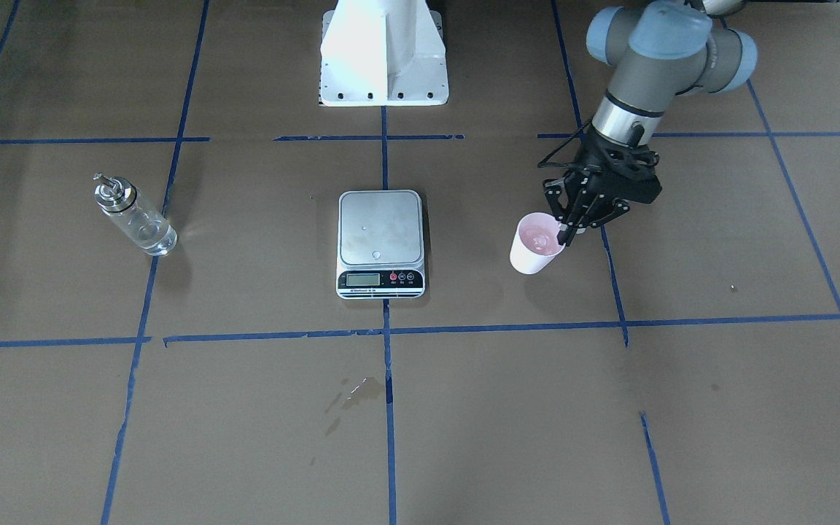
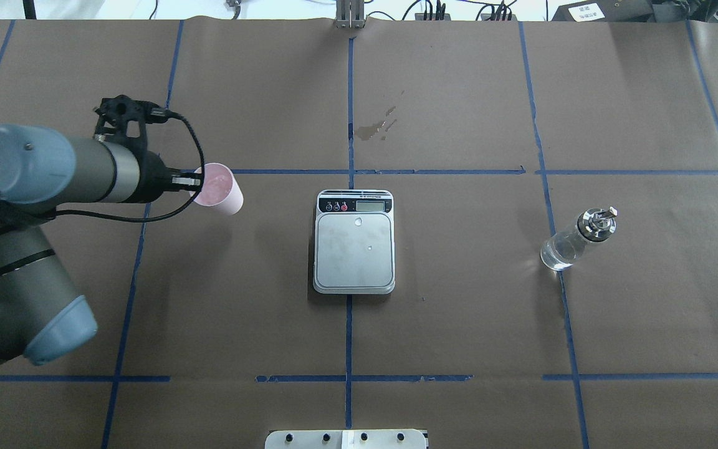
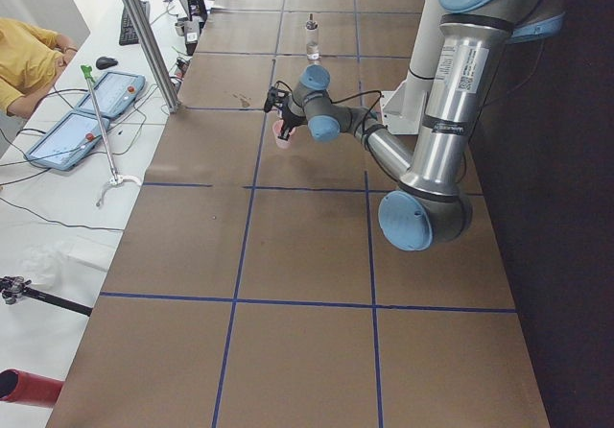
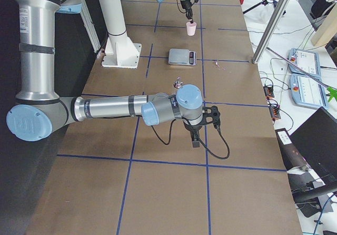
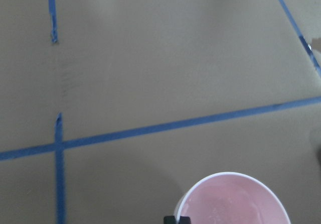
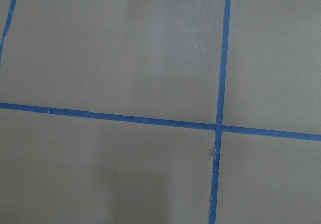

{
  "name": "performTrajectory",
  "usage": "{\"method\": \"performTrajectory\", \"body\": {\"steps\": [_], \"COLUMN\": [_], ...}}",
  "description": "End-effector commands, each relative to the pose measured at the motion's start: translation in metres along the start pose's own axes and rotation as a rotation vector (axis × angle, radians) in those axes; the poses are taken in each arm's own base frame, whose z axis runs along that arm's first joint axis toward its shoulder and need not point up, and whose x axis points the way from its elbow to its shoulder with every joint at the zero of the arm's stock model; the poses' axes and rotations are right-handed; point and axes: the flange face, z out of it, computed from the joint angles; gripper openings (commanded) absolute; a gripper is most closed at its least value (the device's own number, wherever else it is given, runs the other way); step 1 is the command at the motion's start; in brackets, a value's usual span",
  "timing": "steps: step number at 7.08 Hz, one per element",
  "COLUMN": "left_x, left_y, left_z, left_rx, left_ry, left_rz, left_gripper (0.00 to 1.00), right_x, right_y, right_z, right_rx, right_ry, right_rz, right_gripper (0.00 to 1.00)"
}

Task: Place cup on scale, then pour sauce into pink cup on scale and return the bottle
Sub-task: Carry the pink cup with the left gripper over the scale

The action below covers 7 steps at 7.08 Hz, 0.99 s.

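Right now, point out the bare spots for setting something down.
Free: the scale, its steel platform bare but for droplets; the brown paper between scale and glass bottle; the strip between scale and pink cup. Crowded only at the cup, where the left gripper sits on its rim.

Seen from overhead, the silver-topped white scale [image 2: 354,249] lies flat at the table's middle, its black display strip toward 12 o'clock. The pink cup [image 2: 225,193] stands upright off the scale, near its 10 o'clock. The clear glass bottle [image 2: 574,242], metal pourer on, stands at 3 o'clock, holding barely visible sauce [image 2: 557,254].
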Motion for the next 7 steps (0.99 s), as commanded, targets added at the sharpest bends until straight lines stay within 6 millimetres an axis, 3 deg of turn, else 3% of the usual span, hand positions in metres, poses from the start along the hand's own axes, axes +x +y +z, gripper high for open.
{"method": "performTrajectory", "body": {"steps": [1,2,3,4,7], "left_x": [0.126,0.17,0.198,0.209,0.21], "left_y": [0.001,0.002,0.009,0.018,0.026], "left_z": [-0.007,-0.009,-0.001,0.008,0.015], "left_rx": [-0.064,-0.09,-0.083,-0.09,-0.097], "left_ry": [0.003,0.002,-0.004,-0.011,-0.02], "left_rz": [-0.103,-0.137,-0.165,-0.159,-0.152], "left_gripper": [0.0,0.0,0.0,0.0,0.0], "right_x": [0.0,0.0,0.0,0.0,0.0], "right_y": [0.002,0.002,0.002,0.002,0.001], "right_z": [0.0,0.0,0.0,0.0,0.0], "right_rx": [-0.001,-0.001,-0.001,-0.001,0.0], "right_ry": [0.0,0.0,0.0,0.0,-0.002], "right_rz": [0.002,0.002,0.004,0.004,0.004], "right_gripper": [1.0,1.0,1.0,1.0,1.0]}}
